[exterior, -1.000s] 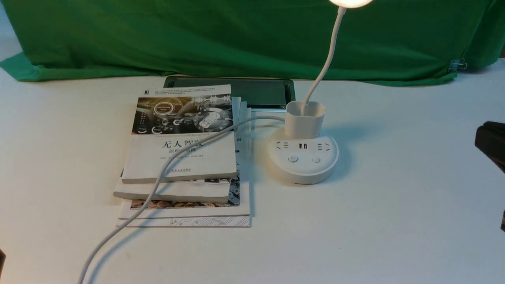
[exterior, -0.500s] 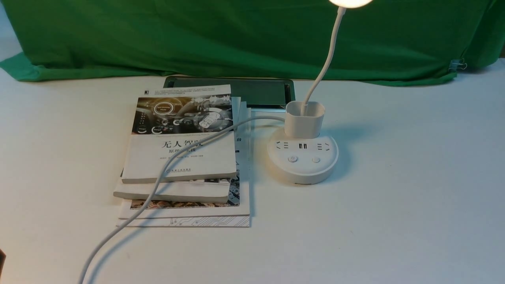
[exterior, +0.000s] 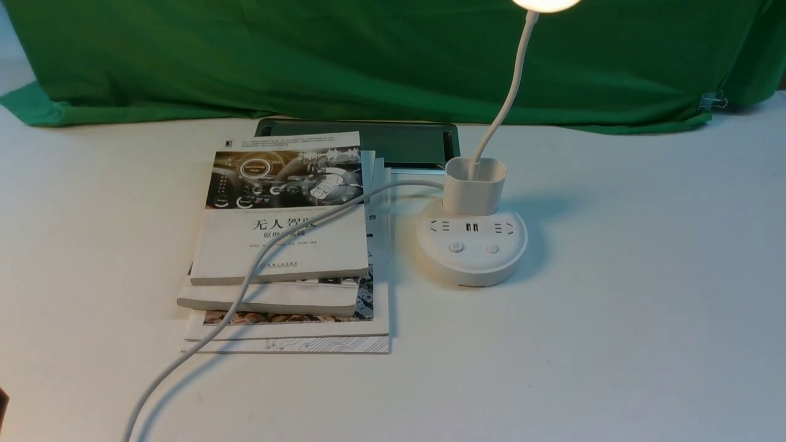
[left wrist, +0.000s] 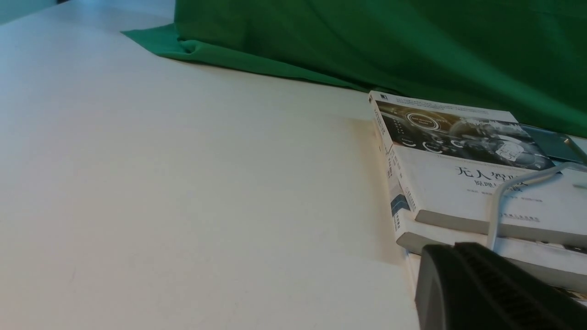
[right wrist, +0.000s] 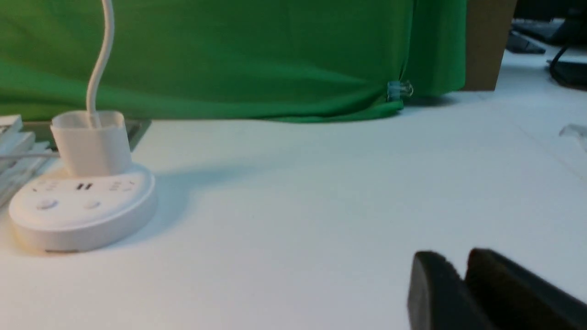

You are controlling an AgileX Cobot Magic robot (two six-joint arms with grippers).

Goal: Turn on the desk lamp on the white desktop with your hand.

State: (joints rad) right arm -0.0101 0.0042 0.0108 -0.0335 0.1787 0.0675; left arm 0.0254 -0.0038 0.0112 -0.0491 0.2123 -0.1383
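Desk lamp (exterior: 471,248) stands on the white desktop (exterior: 645,307), its base just beside the book stack (exterior: 282,245) and its head glowing. My right gripper (right wrist: 461,263) sits low over the desktop, well apart from the lamp base, jaws partly open and empty. Left gripper (left wrist: 454,252) sits low beside the books; its jaws are shut on nothing.

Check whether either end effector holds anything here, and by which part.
Nothing is held. The right end effector has its tips partly open with nothing between them, well clear of the lamp. The left end effector only partly shows, with nothing seen gripped.
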